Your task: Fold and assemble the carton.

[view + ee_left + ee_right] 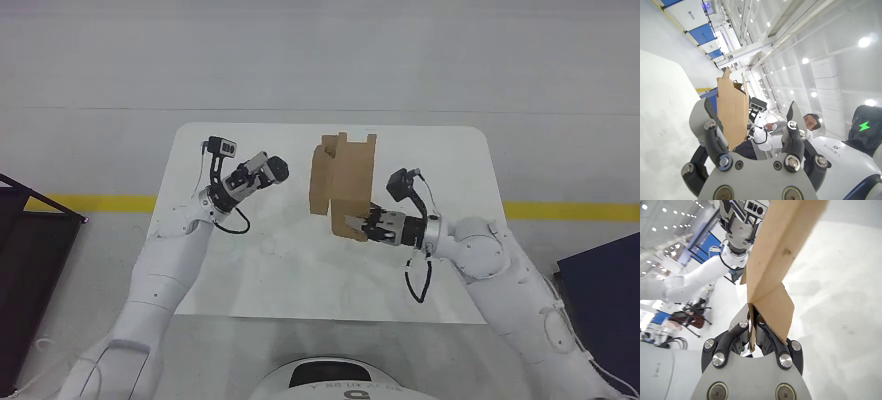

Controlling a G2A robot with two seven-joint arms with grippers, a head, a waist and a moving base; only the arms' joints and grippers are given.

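Carton [343, 175] of brown cardboard, partly opened into a sleeve, upright above the middle of the white table [450, 160]. Right gripper [352, 222] pinched tight on a lower flap edge, cardboard between its fingers. Left gripper [278, 170] spread wide and empty, near the carton's left face, apart from it. Likely step: squaring the sleeve before folding flaps. Best done with a firm, level right pinch; open left fingers brought flat against the side wall, pressing along a crease, not mid-panel. No twisting against the pinched flap: risk of slipping or tearing.
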